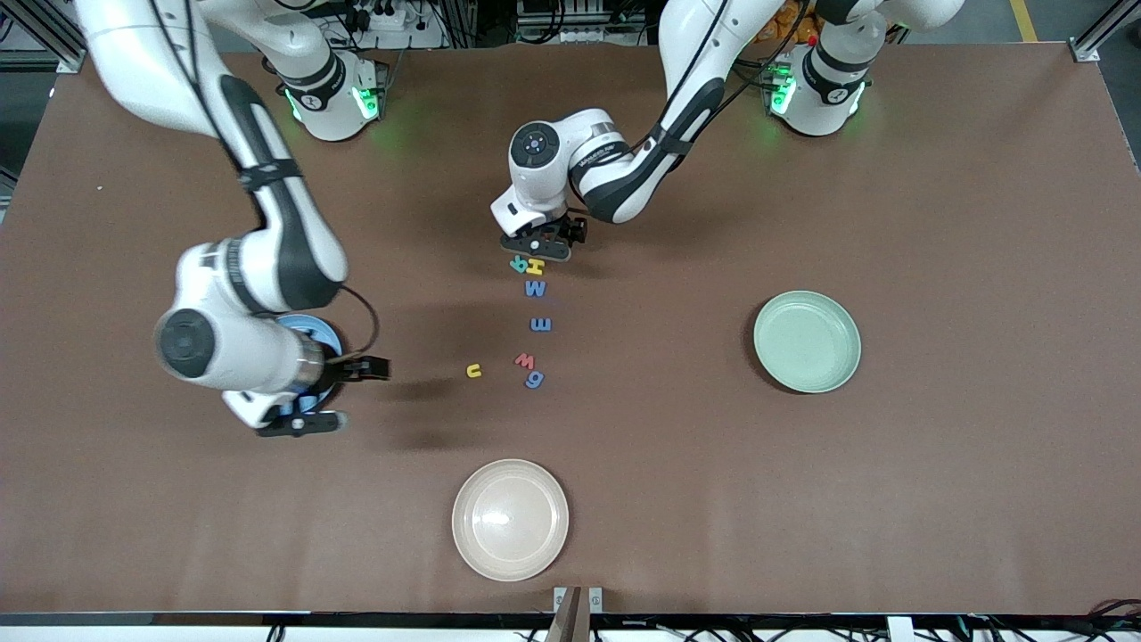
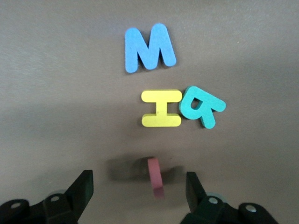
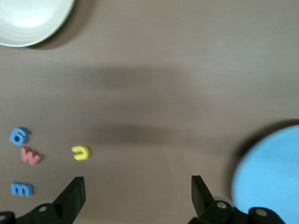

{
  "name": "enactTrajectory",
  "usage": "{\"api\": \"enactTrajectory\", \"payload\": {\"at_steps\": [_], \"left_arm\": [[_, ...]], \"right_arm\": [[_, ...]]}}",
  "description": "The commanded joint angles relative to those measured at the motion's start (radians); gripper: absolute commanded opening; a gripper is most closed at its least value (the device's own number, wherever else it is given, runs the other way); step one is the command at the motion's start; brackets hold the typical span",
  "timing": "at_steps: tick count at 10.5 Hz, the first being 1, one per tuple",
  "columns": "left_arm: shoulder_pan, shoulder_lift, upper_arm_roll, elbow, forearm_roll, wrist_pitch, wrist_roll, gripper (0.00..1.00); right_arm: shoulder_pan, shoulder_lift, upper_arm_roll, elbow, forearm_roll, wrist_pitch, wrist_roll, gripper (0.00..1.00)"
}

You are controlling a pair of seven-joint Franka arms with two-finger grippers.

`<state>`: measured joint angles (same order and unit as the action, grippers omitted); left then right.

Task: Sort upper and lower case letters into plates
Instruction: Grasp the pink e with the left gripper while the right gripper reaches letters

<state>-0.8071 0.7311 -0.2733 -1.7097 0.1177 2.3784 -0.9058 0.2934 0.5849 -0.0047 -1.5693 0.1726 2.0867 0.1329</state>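
Sorting barely begun: left hand [image 2: 140, 193] open, straddling a red letter [image 2: 155, 177] at the far end of the worktop row; right hand [image 1: 334, 392] open over the blue plate [image 3: 268, 172]; green plate [image 1: 807, 341] empty.

- Setting: robotics laboratory.
- Two white arms [image 1: 258, 232] [image 1: 642, 160], bases bolted along one table edge, green status lights lit.
- Table [image 1: 936, 490] covered in plain brown sheet.
- Aluminium frame posts [image 1: 1101, 31] at the corners.
- Cables and a power strip [image 1: 383, 18] past the table edge.
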Motion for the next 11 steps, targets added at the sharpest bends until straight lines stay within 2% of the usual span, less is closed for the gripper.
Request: {"api": "enactTrajectory", "payload": {"at_steps": [1, 2, 3, 4, 5, 7, 9, 11], "left_arm": [[-0.027, 0.045, 0.003, 0.053, 0.033, 0.012, -0.083, 0.83], [-0.023, 0.042, 0.005, 0.051, 0.036, 0.012, -0.082, 0.82], [-0.024, 0.039, 0.005, 0.054, 0.027, 0.01, -0.087, 0.74], [-0.021, 0.027, 0.005, 0.051, 0.027, -0.014, -0.085, 0.74], [-0.026, 0.025, 0.003, 0.054, 0.025, -0.039, -0.087, 0.69], [-0.026, 0.025, 0.003, 0.051, 0.023, -0.044, -0.087, 0.42], [-0.021, 0.024, 0.003, 0.053, 0.022, -0.044, -0.088, 0.18], [-0.02, 0.025, 0.003, 0.054, 0.022, -0.044, -0.096, 0.15]], "right_arm": [[0.068, 0.094, -0.006, 0.051, 0.01, 0.064, 0.048, 1.0], [0.09, 0.119, -0.008, 0.06, 0.008, 0.084, 0.044, 1.0], [0.113, 0.128, -0.008, 0.058, 0.001, 0.105, 0.033, 1.0], [0.128, 0.128, -0.008, 0.042, 0.002, 0.142, 0.039, 1.0], [0.156, 0.128, -0.008, 0.022, 0.005, 0.177, 0.045, 1.0], [0.174, 0.128, -0.008, -0.049, 0.008, 0.281, 0.047, 1.0], [0.203, 0.125, -0.008, -0.118, 0.008, 0.329, 0.05, 1.0], [0.207, 0.113, -0.009, -0.175, 0.008, 0.377, 0.053, 1.0]]}}
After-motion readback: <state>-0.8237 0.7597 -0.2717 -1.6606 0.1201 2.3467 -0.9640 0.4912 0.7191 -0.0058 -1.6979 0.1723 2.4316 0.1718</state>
